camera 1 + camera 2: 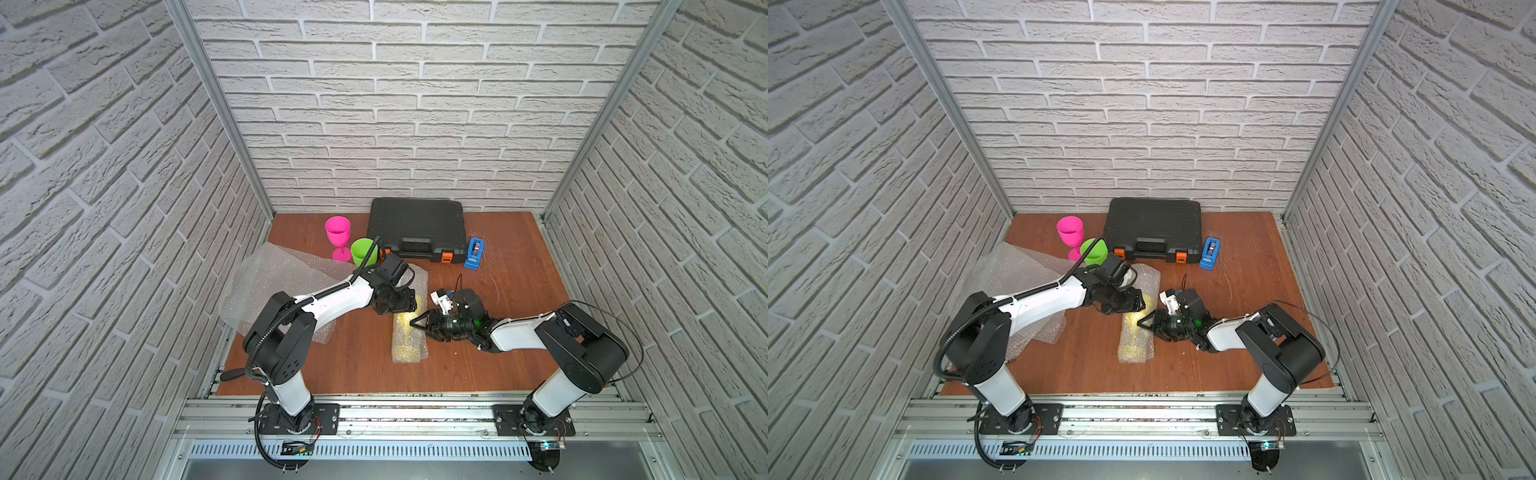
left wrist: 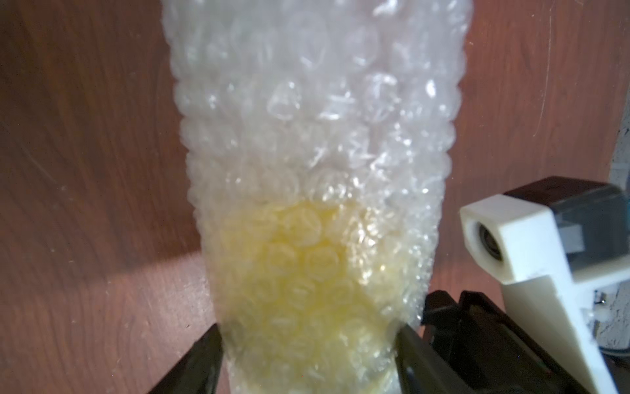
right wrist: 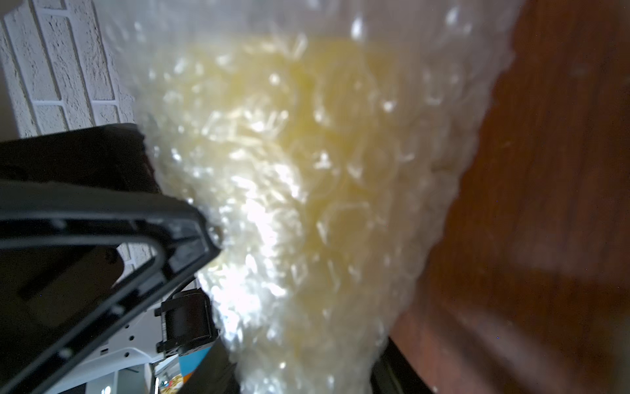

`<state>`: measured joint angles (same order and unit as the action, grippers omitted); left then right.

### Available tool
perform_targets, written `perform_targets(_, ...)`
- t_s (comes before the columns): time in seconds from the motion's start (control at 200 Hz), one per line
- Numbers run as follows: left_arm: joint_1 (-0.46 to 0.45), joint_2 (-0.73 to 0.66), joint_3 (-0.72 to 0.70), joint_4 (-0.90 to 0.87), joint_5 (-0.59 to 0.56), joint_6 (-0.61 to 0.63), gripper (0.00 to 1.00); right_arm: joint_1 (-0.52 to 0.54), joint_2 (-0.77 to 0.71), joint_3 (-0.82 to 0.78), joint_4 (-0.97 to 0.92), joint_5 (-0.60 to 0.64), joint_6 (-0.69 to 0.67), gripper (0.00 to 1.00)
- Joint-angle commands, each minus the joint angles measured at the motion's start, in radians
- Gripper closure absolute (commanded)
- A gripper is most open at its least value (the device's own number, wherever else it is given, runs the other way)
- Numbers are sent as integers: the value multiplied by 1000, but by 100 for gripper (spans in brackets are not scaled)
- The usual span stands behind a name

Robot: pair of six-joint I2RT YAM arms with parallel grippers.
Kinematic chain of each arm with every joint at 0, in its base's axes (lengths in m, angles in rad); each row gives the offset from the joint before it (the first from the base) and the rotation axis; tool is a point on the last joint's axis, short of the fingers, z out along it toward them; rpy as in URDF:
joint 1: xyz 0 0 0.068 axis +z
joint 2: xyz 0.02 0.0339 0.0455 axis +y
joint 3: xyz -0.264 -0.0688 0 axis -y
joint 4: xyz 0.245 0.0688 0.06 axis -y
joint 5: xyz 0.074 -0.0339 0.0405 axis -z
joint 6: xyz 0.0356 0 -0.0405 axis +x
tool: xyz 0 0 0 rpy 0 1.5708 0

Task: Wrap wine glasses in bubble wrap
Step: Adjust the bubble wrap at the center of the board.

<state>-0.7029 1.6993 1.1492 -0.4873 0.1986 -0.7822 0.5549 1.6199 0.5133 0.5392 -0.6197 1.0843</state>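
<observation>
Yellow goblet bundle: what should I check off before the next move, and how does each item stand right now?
1. Yellow goblet bundle lying flat on the table: ok.
2. Bundle's ends closed: cannot tell.
3. Left gripper clamped across the bundle: ok.
4. Right gripper gripping the bundle: cannot tell; its tip is at the wrap.
5. Pink goblet and green goblet upright: ok.
6. Tape dispenser unobstructed: ok.

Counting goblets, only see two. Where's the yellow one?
In both top views the yellow goblet lies mid-table inside a bubble wrap roll, where the left gripper and right gripper meet.
</observation>
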Motion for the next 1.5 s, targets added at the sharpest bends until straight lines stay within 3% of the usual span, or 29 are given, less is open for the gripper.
perform_targets(0.0, 2, 10, 1, -72, -60, 1, 24, 0, -44, 17, -151, 45, -63, 60)
perform_targets(0.31, 5, -34, -4, -69, -84, 8, 24, 0, -53, 38, -194, 46, -81, 80)
perform_targets(0.405, 11, -62, -6, -65, -100, 13, 13, 0, -63, 64, -261, 54, -113, 86)
perform_targets(0.58, 28, -138, 8, -84, -133, 40, 7, 1, -105, 132, -449, 77, -209, 93)
perform_targets(0.74, 87, -264, 20, -139, -188, 87, 6, 7, -144, 293, -839, 161, -448, 97)
perform_targets(0.855, 168, -399, -11, -139, -206, 142, 7, 33, -143, 451, -1133, 291, -673, 97)
perform_targets(1.065, 319, -618, -64, -79, -134, 330, 11, 127, -144, 656, -1372, 589, -1032, 97)
perform_targets(1.17, 337, -683, -77, -58, -103, 481, 14, 203, -148, 680, -1354, 823, -1223, 97)
perform_targets(1.25, 336, -716, -95, -46, -38, 619, 16, 261, -162, 648, -1240, 1032, -1359, 97)
perform_targets(1.385, 337, -795, -188, 16, 111, 803, 16, 366, -230, 462, -875, 1239, -1754, 97)
perform_targets(1.495, 330, -849, -272, 82, 259, 916, 15, 400, -244, 345, -625, 1291, -1943, 97)
